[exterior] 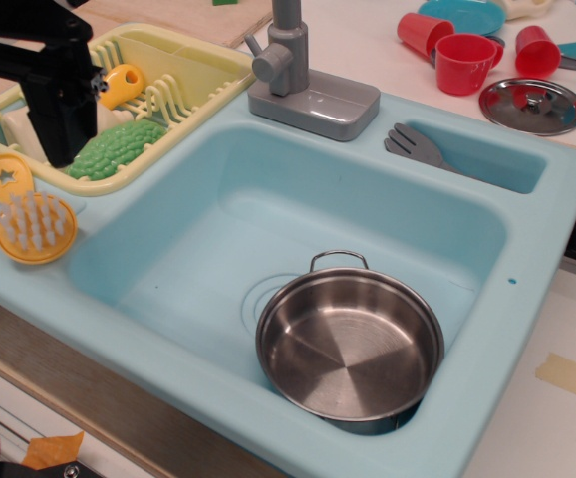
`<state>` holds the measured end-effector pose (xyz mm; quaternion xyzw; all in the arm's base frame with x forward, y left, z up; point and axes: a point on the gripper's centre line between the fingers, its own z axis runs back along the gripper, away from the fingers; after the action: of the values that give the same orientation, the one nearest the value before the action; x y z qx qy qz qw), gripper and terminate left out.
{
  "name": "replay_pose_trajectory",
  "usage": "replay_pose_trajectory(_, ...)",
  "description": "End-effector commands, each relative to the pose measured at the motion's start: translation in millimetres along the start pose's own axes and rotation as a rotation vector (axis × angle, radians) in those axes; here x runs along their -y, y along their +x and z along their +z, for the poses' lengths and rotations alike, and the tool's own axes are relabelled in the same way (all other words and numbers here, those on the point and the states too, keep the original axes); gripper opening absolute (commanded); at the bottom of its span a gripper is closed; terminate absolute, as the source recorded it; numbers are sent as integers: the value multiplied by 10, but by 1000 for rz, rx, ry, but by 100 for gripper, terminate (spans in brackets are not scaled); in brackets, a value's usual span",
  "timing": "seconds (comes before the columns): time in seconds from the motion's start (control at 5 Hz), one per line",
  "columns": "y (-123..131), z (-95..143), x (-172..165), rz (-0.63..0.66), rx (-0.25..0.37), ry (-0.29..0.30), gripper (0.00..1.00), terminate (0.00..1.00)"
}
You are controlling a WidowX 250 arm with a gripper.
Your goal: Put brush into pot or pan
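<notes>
The yellow-orange brush (31,221) lies on the left rim of the light blue sink (527,249), with its pale bristles facing up and its star-cutout disc toward the back. The shiny steel pot (350,344) stands empty in the front right of the basin, one wire loop handle at its far side. My black gripper (59,149) hangs at the top left over the dish rack, behind and above the brush and not touching it. Its fingers read as one dark block, so I cannot tell how the jaws stand. Nothing shows in it.
A pale yellow dish rack (183,75) holds a green bumpy toy (119,149) and a smooth orange-yellow piece (122,85). A grey faucet (293,70) stands behind the basin, with a grey fork (418,147) in the side tray. A steel lid (532,105) and red cups (462,62) are at the back right.
</notes>
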<state>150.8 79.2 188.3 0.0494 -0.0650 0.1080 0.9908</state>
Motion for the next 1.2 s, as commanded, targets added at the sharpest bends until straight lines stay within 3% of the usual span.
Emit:
replay_pose_trajectory(0.0,0,0,0,0,0,0,100,0)
replay_pose_trajectory(0.2,1,15,6,187,-2,40,100,0)
replay_pose_trajectory(0.6,70,-53,-24,467,-55,43,100,0)
replay_pose_trajectory(1.0,198,-264,-230,600,-61,27,100,0)
